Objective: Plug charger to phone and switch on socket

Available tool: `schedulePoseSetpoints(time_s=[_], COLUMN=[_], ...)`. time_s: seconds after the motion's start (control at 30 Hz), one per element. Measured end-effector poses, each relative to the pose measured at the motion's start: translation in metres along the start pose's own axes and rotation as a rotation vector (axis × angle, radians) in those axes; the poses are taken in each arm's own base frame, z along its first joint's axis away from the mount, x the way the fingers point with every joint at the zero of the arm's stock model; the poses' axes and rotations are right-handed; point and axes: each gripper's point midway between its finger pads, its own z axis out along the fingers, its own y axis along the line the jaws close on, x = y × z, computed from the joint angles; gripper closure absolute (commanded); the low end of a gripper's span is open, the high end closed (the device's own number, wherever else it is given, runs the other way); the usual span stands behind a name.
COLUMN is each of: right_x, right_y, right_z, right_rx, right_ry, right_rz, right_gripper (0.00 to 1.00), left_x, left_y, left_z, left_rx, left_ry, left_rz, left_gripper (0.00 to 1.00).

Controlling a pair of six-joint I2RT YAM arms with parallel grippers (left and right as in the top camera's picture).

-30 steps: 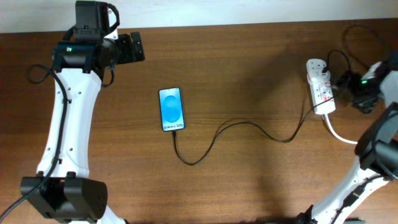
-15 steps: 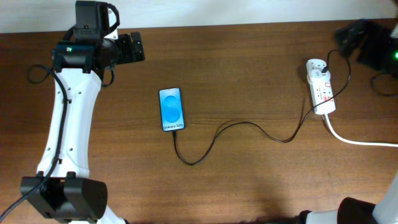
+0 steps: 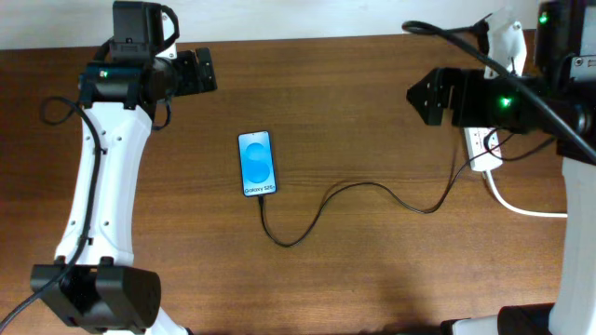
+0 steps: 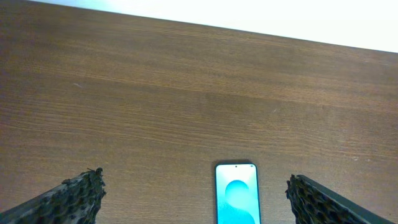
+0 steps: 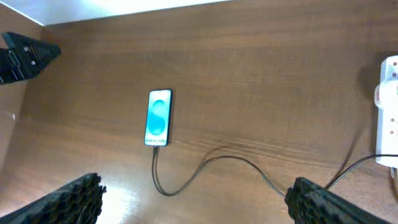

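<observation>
The phone [image 3: 257, 163] lies flat mid-table with its blue screen lit; it also shows in the left wrist view [image 4: 237, 199] and the right wrist view [image 5: 158, 117]. The thin black charger cable [image 3: 354, 189] runs from the phone's bottom edge in a loop toward the white socket strip [image 3: 481, 149], which my right arm partly hides; the cable [image 5: 211, 163] and the socket [image 5: 388, 106] show in the right wrist view. My left gripper [image 3: 202, 71] is open and empty, raised at the back left. My right gripper [image 3: 430, 96] is open and empty, held high left of the socket.
The socket's thick white cord [image 3: 521, 207] trails off to the right. The white wall edge [image 4: 249, 18] runs along the back of the brown wooden table [image 3: 372, 270]. My left arm's white links [image 3: 93, 186] stretch along the left side.
My right arm has swung up from beside the socket and moved left. It now hangs high over the socket end of the table. The phone, cable and left arm have not moved.
</observation>
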Motion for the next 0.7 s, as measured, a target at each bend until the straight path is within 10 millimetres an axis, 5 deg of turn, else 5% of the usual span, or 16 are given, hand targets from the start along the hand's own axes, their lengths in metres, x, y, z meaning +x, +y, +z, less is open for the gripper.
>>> schedulePoseSetpoints(time_s=[0.3,0.43,0.57,0.63,0.7], right_x=[0.005,-0.013,-0.033,-0.029,-0.006], right_y=[-0.015,-0.019,-0.011,-0.008,-0.017], right_z=[-0.001,-0.002,-0.041,-0.049,-0.033], right_rx=[0.092,0.155,0.192,0.192,0.198], right_ry=[0.020,-0.059,-0.266,-0.338,-0.353], right_rz=[-0.055,-0.100,-0.228,-0.292,-0.344], right_gripper=[0.02,0.02,0.02,0.02,0.02], left_x=[0.000,0.000,0.000,0.000,0.000], left_y=[0.000,0.000,0.000,0.000,0.001], left_z=[0.000,0.000,0.000,0.000,0.000], left_rx=[0.000,0.000,0.000,0.000,-0.003], left_ry=[0.000,0.000,0.000,-0.001,-0.001], left_rz=[0.000,0.000,0.000,0.000,0.000], left_gripper=[0.01,0.01,0.01,0.00,0.01])
